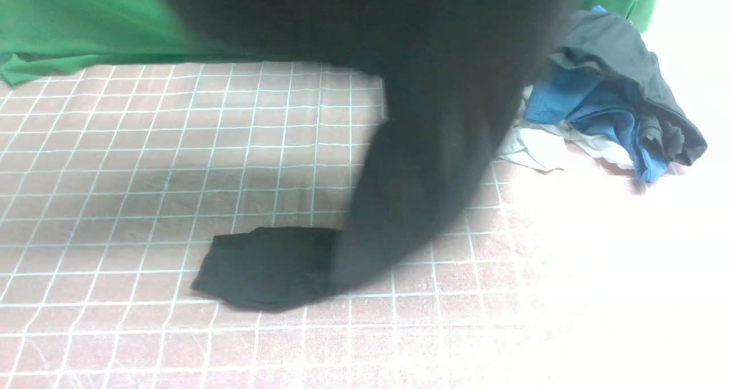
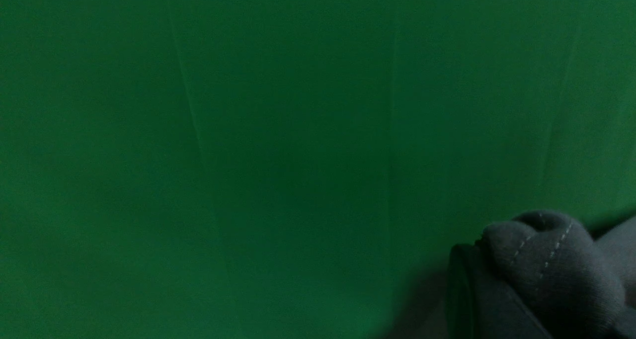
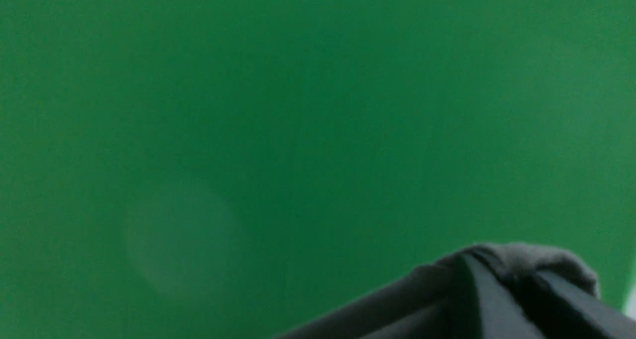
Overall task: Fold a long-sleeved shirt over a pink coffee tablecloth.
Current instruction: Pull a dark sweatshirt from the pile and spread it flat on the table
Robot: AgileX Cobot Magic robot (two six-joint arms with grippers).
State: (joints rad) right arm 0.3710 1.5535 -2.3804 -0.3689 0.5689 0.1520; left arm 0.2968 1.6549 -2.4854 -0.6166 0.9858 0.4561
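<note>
Long-sleeved shirt [image 1: 433, 149], clamped in left claw [image 2: 497, 279] and right claw [image 3: 516, 284], drapes onto the pink coffee tablecloth [image 1: 142, 149].

Setting: a staged test area, closer to a lab than a home. Indicators: a plain green cloth [image 1: 68, 29] hung as a backdrop, a flat surface covered by a pink grid-printed tablecloth [image 1: 142, 149], and a pile of clothes [image 1: 616, 92] at the right side.

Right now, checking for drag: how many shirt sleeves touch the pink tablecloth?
1: a sleeve hangs from the lifted shirt, cuff on the tablecloth near the middle. The other may be hidden.
</note>
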